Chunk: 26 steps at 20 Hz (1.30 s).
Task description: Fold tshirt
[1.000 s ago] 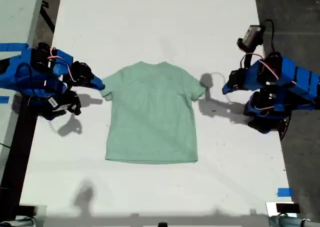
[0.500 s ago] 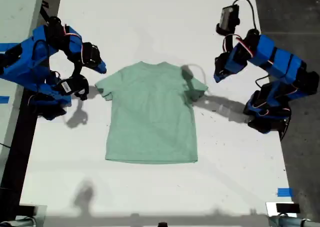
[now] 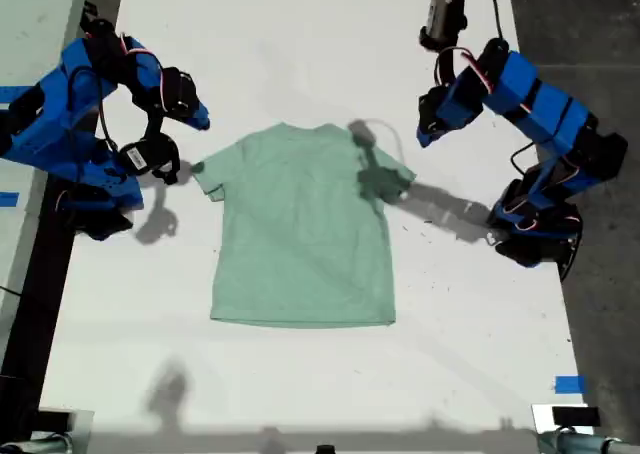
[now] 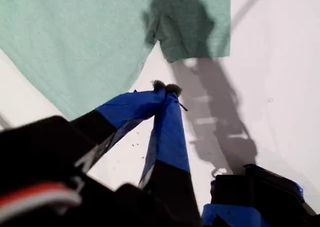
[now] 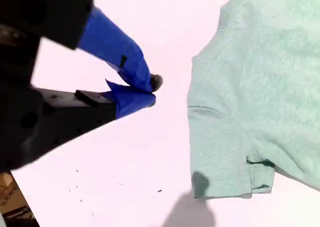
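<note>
- My second gripper (image 3: 197, 121): at the exterior view's left, jaws pressed together, empty, raised just outside the near sleeve.
- The tshirt (image 3: 300, 239): flat, mid-worktop (image 3: 300, 34), long axis collar-to-hem.
- My first gripper (image 3: 424, 134): at the exterior view's right, tips pressed together, empty, just outside the other sleeve; both about equally near.

tshirt (image 4: 75, 42): cut off by both wrist views' edges | dark specks on table (image 5: 80, 187): too small to tell

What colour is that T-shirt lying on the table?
The tshirt is a plain pale mint green, clearest in the exterior view.
</note>
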Tool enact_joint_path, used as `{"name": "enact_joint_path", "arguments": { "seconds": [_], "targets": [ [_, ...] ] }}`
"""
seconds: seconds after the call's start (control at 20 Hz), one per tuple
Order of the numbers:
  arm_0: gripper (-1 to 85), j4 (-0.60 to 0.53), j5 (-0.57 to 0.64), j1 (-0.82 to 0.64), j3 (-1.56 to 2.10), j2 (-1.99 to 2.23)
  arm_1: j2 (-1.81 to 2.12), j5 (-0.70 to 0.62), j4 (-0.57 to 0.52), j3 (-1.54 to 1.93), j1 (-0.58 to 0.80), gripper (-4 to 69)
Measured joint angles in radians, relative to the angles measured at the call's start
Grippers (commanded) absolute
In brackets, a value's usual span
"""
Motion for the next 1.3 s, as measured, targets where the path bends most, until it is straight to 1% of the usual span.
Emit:
{"name": "enact_joint_path", "arguments": {
  "seconds": [0.1,0.15,0.2,0.25,0.3,0.35,0.4,0.6,0.7,0.8,1.0,1.1,1.3],
  "targets": [
    [0.1,0.0,0.0,-0.002,0.0,-0.006,-0.002,-0.008,0.0,0.0,0.003,-1.3],
    [0.1,0.0,0.0,-0.002,0.0,-0.008,-0.002,-0.012,0.0,0.0,0.003,-0.1],
    [0.1,0.0,0.0,-0.002,0.0,-0.008,-0.002,-0.021,0.0,0.0,0.005,4.9],
    [0.1,0.0,0.0,-0.002,0.0,-0.008,-0.002,-0.032,0.0,0.0,0.005,11.8],
    [0.1,0.0,0.0,-0.002,0.0,-0.008,-0.002,-0.04,0.0,0.0,0.005,16.9],
    [0.1,0.0,0.0,-0.002,0.0,-0.008,-0.002,-0.048,0.0,0.0,0.005,23.5],
    [0.1,0.0,0.0,-0.002,0.0,-0.008,-0.002,-0.055,0.0,0.0,0.005,28.2],
    [0.1,0.0,0.0,-0.002,0.0,-0.008,-0.014,-0.089,0.0,0.008,0.006,29.7],
    [0.1,0.0,0.0,0.0,0.0,-0.008,-0.02,-0.104,-0.011,0.081,0.025,29.8],
    [0.1,0.0,0.0,0.0,0.0,-0.008,-0.02,-0.118,-0.104,0.206,0.044,29.6],
    [0.1,0.0,0.0,0.0,0.0,-0.008,-0.035,-0.129,-0.336,0.453,0.077,29.1],
    [0.1,0.0,0.0,0.0,0.0,-0.008,-0.057,-0.129,-0.419,0.522,0.081,29.1],
    [0.1,0.0,0.0,0.002,0.0,-0.008,-0.169,-0.129,-0.546,0.569,0.081,29.3]
  ]
}}
